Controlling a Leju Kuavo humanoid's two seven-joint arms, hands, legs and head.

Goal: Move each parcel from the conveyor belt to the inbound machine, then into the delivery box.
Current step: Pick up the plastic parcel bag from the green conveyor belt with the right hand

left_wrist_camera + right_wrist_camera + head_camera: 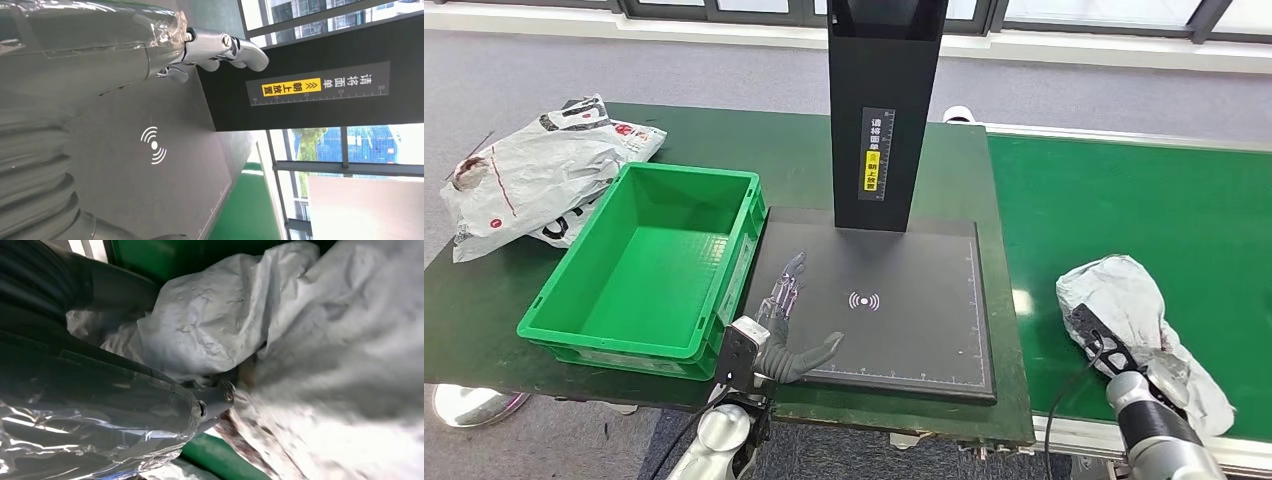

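My left hand [789, 330] rests released over the inbound machine [924, 330], beside the delivery box [564, 320]. On the conveyor belt [1124, 200], my right hand [1114, 350] meets the parcel [1124, 290]; I cannot tell its fingers' state. I judge the crumpled bag soft, light and slippery: gather a thick fold mid-body.

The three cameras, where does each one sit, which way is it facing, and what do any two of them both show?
Head view: high on the body, looking forward and down at the green crate, scanner platform and conveyor belt; both arms enter from below.
Left wrist view: behind the left hand, facing across the platform to the black column.
Right wrist view: behind the right hand, close against the grey parcel.
Shared: head and left wrist views both show the platform's wave symbol.
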